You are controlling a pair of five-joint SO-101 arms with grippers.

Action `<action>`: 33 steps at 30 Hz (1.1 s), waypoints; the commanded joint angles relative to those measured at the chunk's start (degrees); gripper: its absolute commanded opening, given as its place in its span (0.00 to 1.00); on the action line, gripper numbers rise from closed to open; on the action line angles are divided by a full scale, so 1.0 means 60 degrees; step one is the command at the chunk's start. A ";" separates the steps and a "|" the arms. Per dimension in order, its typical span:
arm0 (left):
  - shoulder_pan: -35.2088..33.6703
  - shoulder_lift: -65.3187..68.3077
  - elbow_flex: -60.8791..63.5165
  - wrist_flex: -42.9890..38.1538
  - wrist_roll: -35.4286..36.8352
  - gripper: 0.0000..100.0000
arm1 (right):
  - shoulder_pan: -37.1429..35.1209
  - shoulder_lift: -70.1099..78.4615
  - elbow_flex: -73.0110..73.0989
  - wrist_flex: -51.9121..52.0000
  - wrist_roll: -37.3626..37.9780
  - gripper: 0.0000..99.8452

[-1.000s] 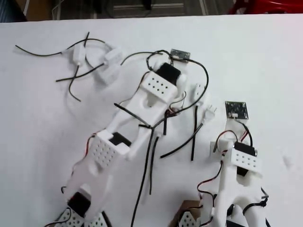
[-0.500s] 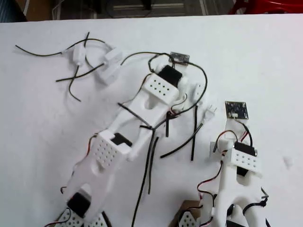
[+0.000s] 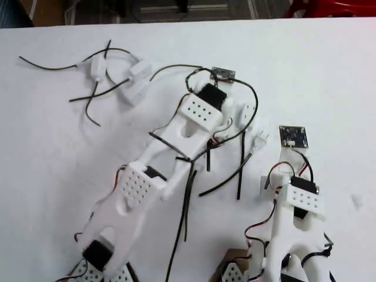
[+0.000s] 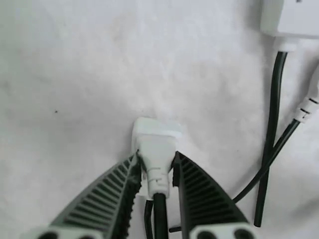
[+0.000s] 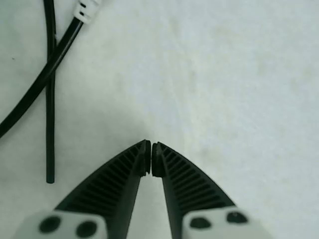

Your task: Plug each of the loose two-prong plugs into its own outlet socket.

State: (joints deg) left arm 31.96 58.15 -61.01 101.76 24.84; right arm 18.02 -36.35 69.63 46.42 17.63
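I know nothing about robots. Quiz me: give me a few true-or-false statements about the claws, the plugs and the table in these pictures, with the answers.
1. The left claw is clamped on a white plug with a black cord. True.
2. The right claw is wide open. False: it is shut, with nothing in it.
3. A loose two-prong plug lies on the table, untouched by either claw. True.
4. The table is dark wood. False: it is white.
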 commanded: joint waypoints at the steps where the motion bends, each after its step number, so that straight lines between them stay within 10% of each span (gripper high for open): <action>1: -0.0095 -0.0271 0.0059 0.0103 -0.0059 0.10 | -0.0081 -0.0256 -0.0044 -0.0168 0.0044 0.02; 19: -0.0212 -0.0886 0.0894 0.0117 -0.2286 0.28 | -0.0081 -0.0256 -0.0044 -0.0286 0.0044 0.02; 33: -0.0960 -0.0125 0.0806 0.0073 -0.0278 0.26 | -0.0081 -0.0256 -0.0059 -0.0300 0.0044 0.02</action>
State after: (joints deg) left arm 27.03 57.45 -55.47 102.02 22.11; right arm 18.02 -36.35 69.63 45.36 17.63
